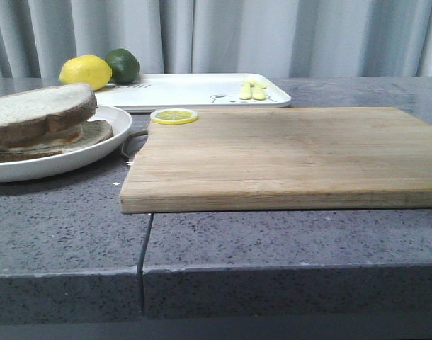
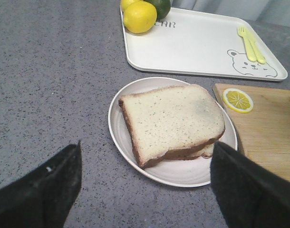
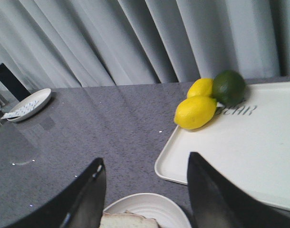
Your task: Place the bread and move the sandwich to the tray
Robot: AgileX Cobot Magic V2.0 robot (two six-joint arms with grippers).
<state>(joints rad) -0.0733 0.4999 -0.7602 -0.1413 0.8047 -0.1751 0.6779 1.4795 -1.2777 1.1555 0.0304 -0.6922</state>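
Observation:
The sandwich (image 1: 42, 131) lies on a round white plate (image 1: 95, 157) at the table's left; a sliver of egg shows between its brown-crusted slices. The bread (image 2: 171, 118) is its pale top slice, bare of topping. The white tray (image 1: 202, 88) stands behind the plate. My left gripper (image 2: 147, 145) hovers open above the plate's near side, its fingers apart from the sandwich. My right gripper (image 3: 146, 159) is open above the gap between plate (image 3: 149, 204) and tray (image 3: 249, 156). Neither gripper shows in the front view.
Two lemons (image 1: 85, 71) and a lime (image 1: 122, 65) sit on the tray's left end, a yellow fork (image 1: 253, 89) on its right. A wooden board (image 1: 287, 156) lies right of the plate with a lemon slice (image 1: 174, 115) on its corner. A small dish (image 3: 31, 103) stands farther off.

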